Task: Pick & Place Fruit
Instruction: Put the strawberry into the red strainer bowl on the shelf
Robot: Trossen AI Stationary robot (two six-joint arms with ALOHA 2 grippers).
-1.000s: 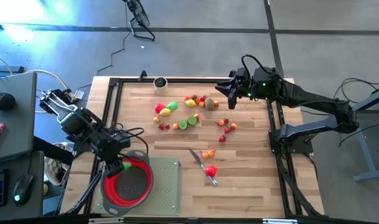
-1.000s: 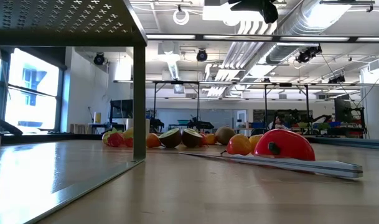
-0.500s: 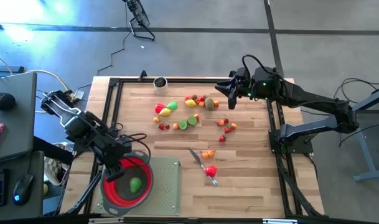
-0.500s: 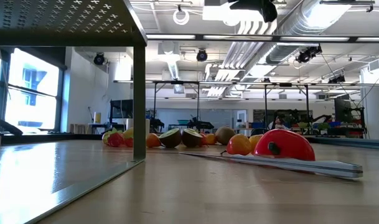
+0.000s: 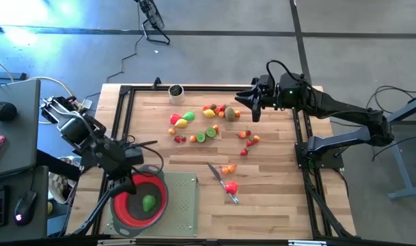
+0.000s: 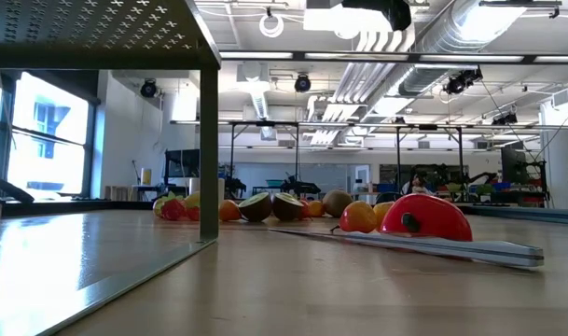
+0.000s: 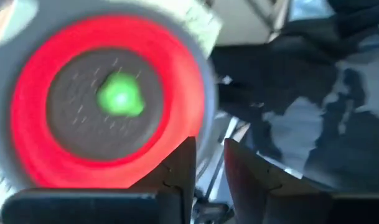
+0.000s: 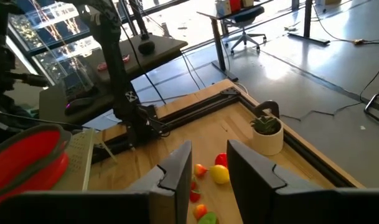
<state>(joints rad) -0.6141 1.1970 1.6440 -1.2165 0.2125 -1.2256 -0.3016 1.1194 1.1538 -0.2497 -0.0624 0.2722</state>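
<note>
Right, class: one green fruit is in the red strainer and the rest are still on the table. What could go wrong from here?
1. The fruits lie packed close, so a grasp may knock neighbours or pinch two at once.
2. The knife lies against the red fruit, so lifting that piece might drag the blade.
3. The left gripper hangs well above the strainer and the green fruit; coming back down could nudge the strainer.

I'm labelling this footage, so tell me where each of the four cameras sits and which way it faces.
High: overhead, straight down on the table, both arms.
Low: table height, level past the red fruit half on the knife; no arm.
Left wrist: above the red strainer holding a green fruit; own fingers.
Right wrist: across the fruit pile; own fingers.
Shared: strainer, high and left wrist.
</note>
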